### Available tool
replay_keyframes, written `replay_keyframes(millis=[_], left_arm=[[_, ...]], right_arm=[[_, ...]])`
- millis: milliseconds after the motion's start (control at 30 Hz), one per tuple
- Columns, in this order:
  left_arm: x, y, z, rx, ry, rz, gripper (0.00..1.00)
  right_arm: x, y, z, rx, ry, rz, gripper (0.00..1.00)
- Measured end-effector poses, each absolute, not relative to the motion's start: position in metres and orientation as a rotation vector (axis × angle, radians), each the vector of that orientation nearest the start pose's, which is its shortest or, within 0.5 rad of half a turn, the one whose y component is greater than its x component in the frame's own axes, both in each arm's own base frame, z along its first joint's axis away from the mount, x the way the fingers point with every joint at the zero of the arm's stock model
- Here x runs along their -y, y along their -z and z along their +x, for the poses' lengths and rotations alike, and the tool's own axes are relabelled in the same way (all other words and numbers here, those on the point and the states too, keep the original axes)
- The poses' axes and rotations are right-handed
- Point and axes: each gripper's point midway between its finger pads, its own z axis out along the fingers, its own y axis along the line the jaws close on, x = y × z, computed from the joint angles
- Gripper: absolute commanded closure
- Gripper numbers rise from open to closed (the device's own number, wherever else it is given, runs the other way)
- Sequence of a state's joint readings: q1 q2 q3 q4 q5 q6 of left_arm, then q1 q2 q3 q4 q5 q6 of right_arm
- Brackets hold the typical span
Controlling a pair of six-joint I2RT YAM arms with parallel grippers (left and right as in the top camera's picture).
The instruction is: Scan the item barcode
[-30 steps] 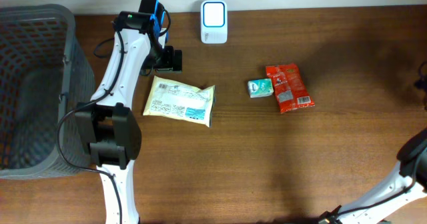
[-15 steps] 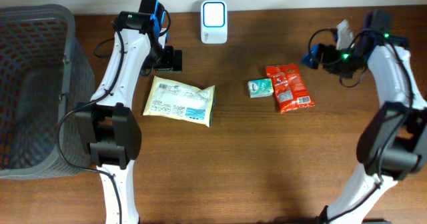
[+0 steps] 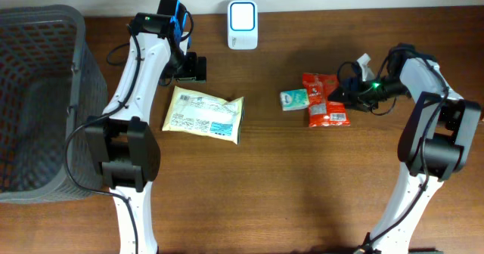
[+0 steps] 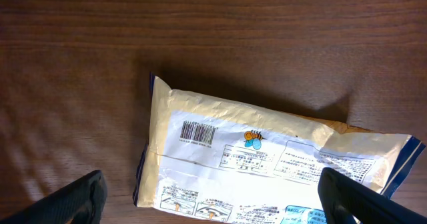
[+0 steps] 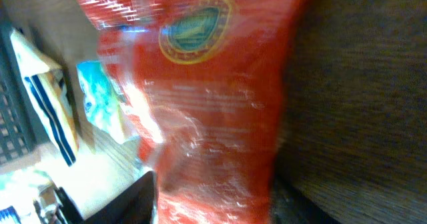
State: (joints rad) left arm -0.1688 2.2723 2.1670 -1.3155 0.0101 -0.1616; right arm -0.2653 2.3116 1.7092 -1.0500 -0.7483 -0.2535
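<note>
Right claw at the red crinkly plastic packet on the brown wooden surface, grip impossible to tell; left claw spread wide above the cream plastic packet.

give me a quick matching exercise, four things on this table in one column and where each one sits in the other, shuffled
Things:
1. red packet
2. cream packet
3. white scanner
4. mesh basket

Places:
a. far edge of the table
b. left end of the table
c. right beside the teal pack
d. left of centre, barcode showing

Pairs: 1-c, 2-d, 3-a, 4-b
</note>
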Motion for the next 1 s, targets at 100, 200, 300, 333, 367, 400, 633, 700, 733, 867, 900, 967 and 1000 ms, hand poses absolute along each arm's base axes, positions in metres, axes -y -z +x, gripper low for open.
replay_keyframes(millis=[100, 200, 300, 333, 367, 400, 633, 700, 733, 867, 900, 967, 1000], left_arm=[[0.082, -0.106, 0.47, -2.995, 0.052, 0.012, 0.01], [0.082, -0.106, 0.47, -2.995, 0.052, 0.012, 0.01], [0.082, -0.106, 0.47, -2.995, 0.052, 0.012, 0.01], [0.082, -0.106, 0.47, -2.995, 0.052, 0.012, 0.01], [0.082, -0.106, 0.47, -2.995, 0.052, 0.012, 0.01], [0.082, -0.106, 0.47, -2.995, 0.052, 0.012, 0.01], [0.082, -0.106, 0.47, -2.995, 0.052, 0.013, 0.01], [0.082, -0.106, 0.47, -2.995, 0.052, 0.013, 0.01], [0.082, -0.106, 0.47, -2.995, 0.052, 0.013, 0.01], [0.082, -0.106, 0.47, -2.995, 0.052, 0.013, 0.01], [0.082, -0.106, 0.47, -2.995, 0.052, 0.013, 0.01], [0.082, -0.106, 0.47, -2.995, 0.052, 0.013, 0.01], [0.082, -0.106, 0.47, -2.995, 0.052, 0.013, 0.01]], right_arm=[[-0.01, -0.016, 0.433, -2.82, -1.12, 0.026, 0.96], [-0.011, -0.018, 0.434, -2.814, -1.126, 0.033, 0.96], [0.001, -0.02, 0.437, -2.875, -0.979, 0.089, 0.96], [0.009, -0.025, 0.439, -2.902, -0.869, 0.113, 0.96], [0.02, -0.033, 0.442, -2.923, -0.731, 0.142, 0.96], [0.03, -0.043, 0.444, -2.931, -0.601, 0.183, 0.96], [0.057, -0.126, 0.445, -2.777, 0.513, 0.31, 0.96], [0.034, -0.124, 0.449, -2.75, 0.606, 0.238, 0.96], [0.023, -0.119, 0.451, -2.749, 0.637, 0.198, 0.96], [-0.013, -0.06, 0.454, -2.818, 0.725, 0.067, 0.96], [-0.019, -0.044, 0.453, -2.841, 0.743, 0.037, 0.96], [-0.028, -0.03, 0.451, -2.858, 0.752, 0.011, 0.96], [-0.031, -0.029, 0.449, -2.863, 0.751, 0.016, 0.95]])
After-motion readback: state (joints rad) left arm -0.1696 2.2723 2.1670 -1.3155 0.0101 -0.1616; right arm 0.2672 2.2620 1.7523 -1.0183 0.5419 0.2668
